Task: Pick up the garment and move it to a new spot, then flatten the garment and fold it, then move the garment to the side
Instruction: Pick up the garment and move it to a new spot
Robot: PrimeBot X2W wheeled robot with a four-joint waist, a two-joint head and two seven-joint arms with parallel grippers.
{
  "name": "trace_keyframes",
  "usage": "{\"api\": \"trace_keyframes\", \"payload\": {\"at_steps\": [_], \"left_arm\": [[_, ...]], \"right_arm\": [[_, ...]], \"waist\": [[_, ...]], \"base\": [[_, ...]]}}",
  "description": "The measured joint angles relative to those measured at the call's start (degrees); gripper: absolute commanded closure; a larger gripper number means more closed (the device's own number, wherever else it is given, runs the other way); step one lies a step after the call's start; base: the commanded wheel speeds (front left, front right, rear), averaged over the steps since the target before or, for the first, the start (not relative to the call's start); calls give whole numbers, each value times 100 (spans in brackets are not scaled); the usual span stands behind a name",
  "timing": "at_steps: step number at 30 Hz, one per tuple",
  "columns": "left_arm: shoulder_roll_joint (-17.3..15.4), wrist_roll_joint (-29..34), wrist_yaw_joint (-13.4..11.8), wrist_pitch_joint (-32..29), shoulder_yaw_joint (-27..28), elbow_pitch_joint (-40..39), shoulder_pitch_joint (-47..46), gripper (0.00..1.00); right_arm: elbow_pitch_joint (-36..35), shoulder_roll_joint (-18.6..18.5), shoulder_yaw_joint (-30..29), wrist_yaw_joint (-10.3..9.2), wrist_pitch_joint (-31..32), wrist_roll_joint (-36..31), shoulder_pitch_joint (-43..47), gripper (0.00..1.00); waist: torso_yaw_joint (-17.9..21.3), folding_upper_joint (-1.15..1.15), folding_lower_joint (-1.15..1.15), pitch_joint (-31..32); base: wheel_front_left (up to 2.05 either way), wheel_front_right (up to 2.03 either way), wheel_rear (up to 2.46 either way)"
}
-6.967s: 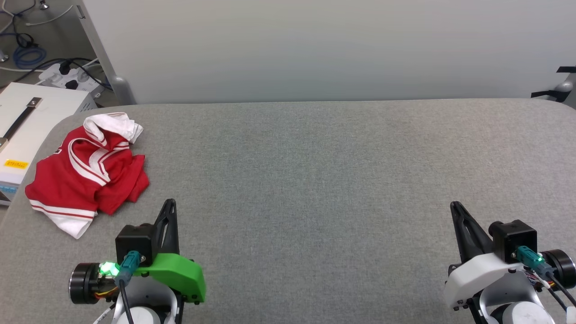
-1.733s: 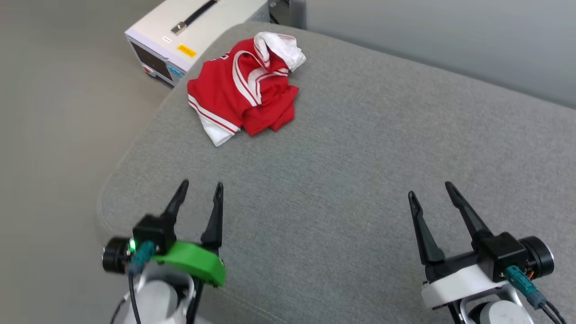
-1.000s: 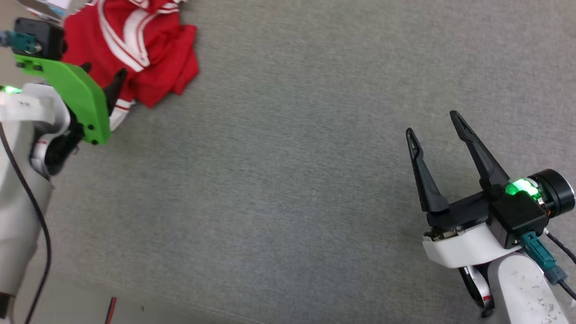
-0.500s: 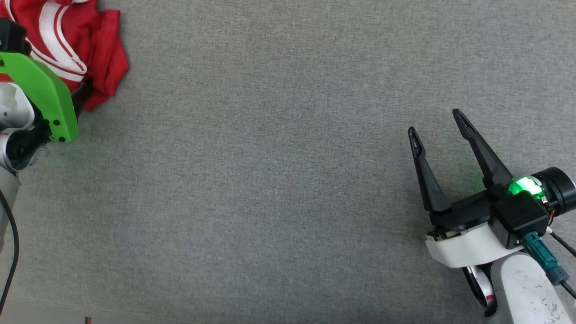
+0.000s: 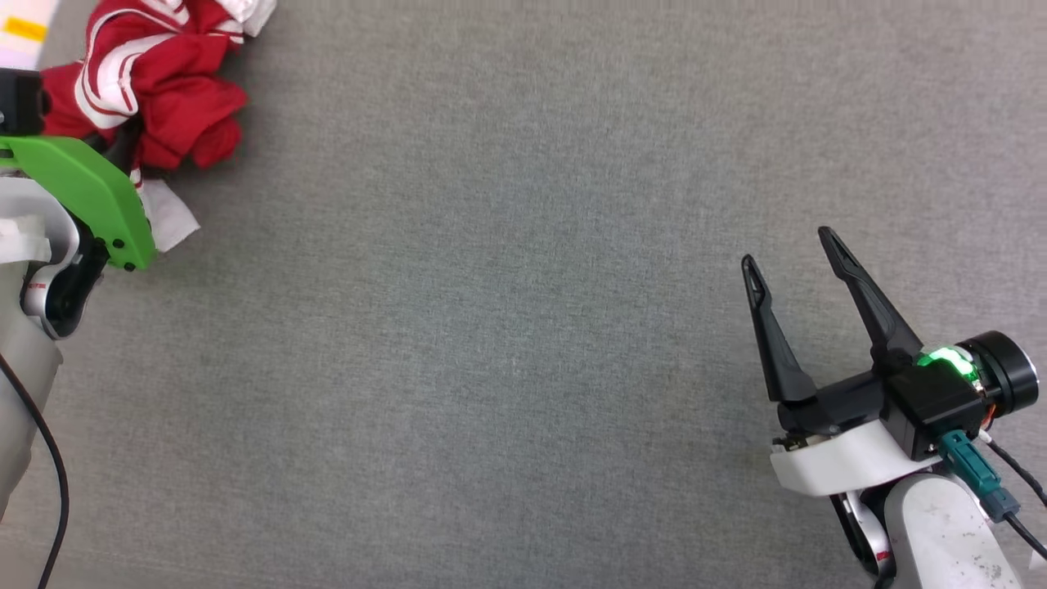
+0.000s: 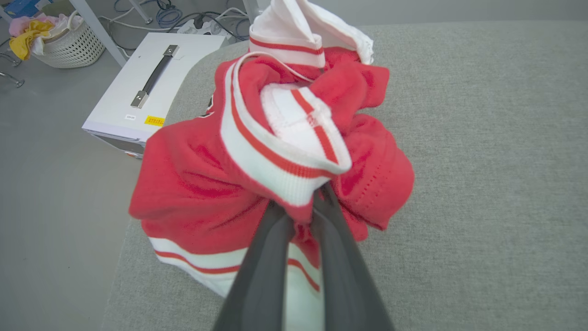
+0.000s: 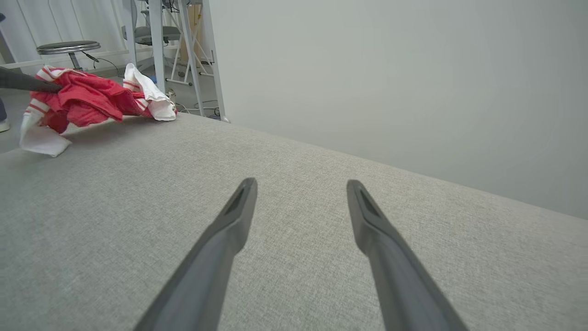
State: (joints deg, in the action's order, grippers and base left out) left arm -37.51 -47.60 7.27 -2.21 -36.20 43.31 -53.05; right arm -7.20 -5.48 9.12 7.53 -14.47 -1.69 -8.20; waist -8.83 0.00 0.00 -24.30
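Note:
The garment (image 5: 168,90), a crumpled red jersey with white sleeves and striped trim, sits bunched at the head view's top left corner. My left gripper (image 5: 123,147) is shut on a fold of it; in the left wrist view the two fingers (image 6: 271,257) pinch red cloth under the white-trimmed bundle of the garment (image 6: 193,184), lifted partly off the grey surface. My right gripper (image 5: 789,249) stands open over bare surface at the lower right, far from the cloth. In the right wrist view the open right gripper (image 7: 301,184) points across the surface, with the garment (image 7: 87,99) at the far left.
The grey padded table (image 5: 507,327) spreads wide between both arms. A white box with a handle (image 6: 147,87) stands on the floor beside the table's corner, and a basket of cloth (image 6: 55,37) lies farther off. A stool and metal frames (image 7: 161,32) stand beyond the table.
My left gripper has closed on the garment and the cloth has bunched and risen. The head camera has tilted steeply down. My right gripper has opened and moved lower.

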Motion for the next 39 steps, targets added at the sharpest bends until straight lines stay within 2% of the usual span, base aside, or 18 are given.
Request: {"api": "trace_keyframes", "payload": {"at_steps": [10,16,22,32,35,39], "left_arm": [[97,645,-191,698,-299,-587,-18,100],[316,948,-214,697,-617,-1152,-73,100],[730,1099,-248,621,-879,-1656,-398,100],[1737,1421,-210,849,-1281,-1748,-1112,100],[1808,1493,-136,826,-1612,-1585,-1031,100],[1704,1713,-86,824,-2096,-1314,-547,100]], "right_arm": [[59,172,-424,0,0,100,147,0],[81,223,-733,0,0,134,248,0],[76,250,-976,0,0,148,292,0],[23,258,-1278,0,0,366,367,0],[8,257,-1349,0,0,410,377,0],[-36,257,-1385,0,0,452,439,0]], "waist": [[25,0,0,769],[152,0,0,1158],[486,0,0,1373],[1209,1,0,1547],[1397,1,0,1554],[1593,0,0,1511]], "base": [[0,0,0],[0,0,0],[0,0,0],[0,0,0],[0,0,0],[0,0,0]]}}
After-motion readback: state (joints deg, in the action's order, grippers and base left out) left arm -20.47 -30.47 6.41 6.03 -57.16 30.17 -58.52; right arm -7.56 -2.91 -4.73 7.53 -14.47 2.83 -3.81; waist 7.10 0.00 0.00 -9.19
